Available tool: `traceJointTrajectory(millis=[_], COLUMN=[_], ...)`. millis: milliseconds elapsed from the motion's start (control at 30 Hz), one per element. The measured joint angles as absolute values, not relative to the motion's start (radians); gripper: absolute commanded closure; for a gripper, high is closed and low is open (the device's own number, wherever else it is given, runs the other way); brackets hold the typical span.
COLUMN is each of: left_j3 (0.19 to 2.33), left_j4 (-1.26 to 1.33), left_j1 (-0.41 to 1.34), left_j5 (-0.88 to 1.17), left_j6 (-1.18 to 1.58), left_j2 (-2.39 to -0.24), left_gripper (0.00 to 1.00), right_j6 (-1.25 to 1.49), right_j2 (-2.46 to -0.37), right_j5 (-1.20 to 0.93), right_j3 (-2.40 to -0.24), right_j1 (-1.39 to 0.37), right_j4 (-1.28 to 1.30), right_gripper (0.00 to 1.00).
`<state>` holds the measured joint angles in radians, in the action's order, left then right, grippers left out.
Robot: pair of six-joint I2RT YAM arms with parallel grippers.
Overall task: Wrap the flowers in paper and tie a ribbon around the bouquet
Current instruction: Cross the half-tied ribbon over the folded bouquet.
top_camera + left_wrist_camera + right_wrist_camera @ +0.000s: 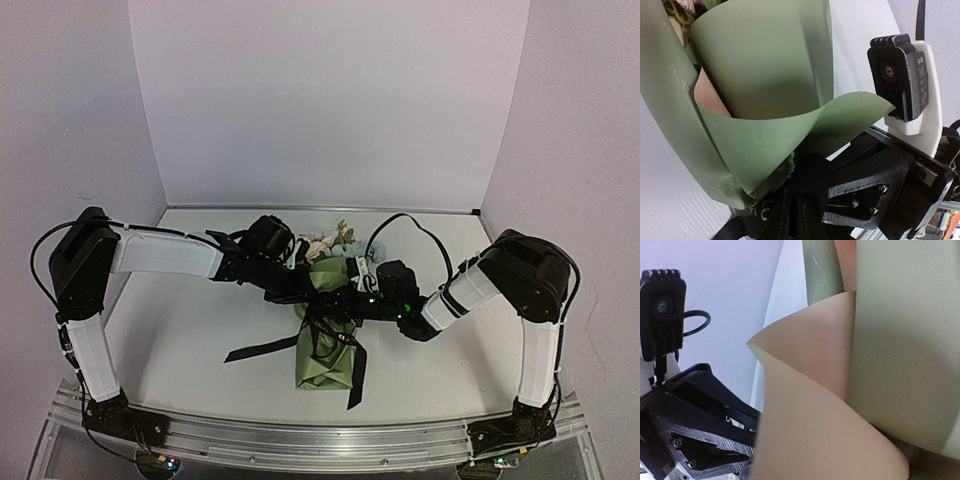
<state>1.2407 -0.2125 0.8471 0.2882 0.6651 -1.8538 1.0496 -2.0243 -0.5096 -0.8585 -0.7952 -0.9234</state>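
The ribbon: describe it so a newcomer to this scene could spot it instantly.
In the middle of the white table lies an olive-green paper bouquet. The ribbon crosses its middle, tails trailing onto the table. It is flat and black, unlike the round cables nearby.

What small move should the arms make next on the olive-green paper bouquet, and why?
Probably ease the left gripper and right gripper slightly apart to snug the narrow black ribbon: both meet at the waist of the olive-green paper bouquet, where the ribbon crosses, its tails lying slack on the table.
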Motion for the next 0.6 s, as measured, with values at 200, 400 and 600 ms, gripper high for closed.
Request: traceJointTrajectory(millis=[200,400,600], left_j3=[1.235,1.221,1.213], left_j4=[-0.202,-0.179,-0.172], left_j1=[0.848,0.848,0.848], left_j5=[0.278,0.275,0.275], left_j6=[0.671,0.657,0.64], left_j2=[-1.854,-1.851,-1.85], left_gripper=[1.0,1.0,1.0], right_j6=[1.049,1.048,1.035], right_j2=[-2.024,-2.024,-1.982], right_j5=[-0.503,-0.491,-0.487], right_j3=[-0.858,-0.846,-0.791], right_j1=[-0.794,-0.794,-0.794], right_j4=[-0.915,-0.919,-0.912], right_gripper=[0.89,0.84,0.82])
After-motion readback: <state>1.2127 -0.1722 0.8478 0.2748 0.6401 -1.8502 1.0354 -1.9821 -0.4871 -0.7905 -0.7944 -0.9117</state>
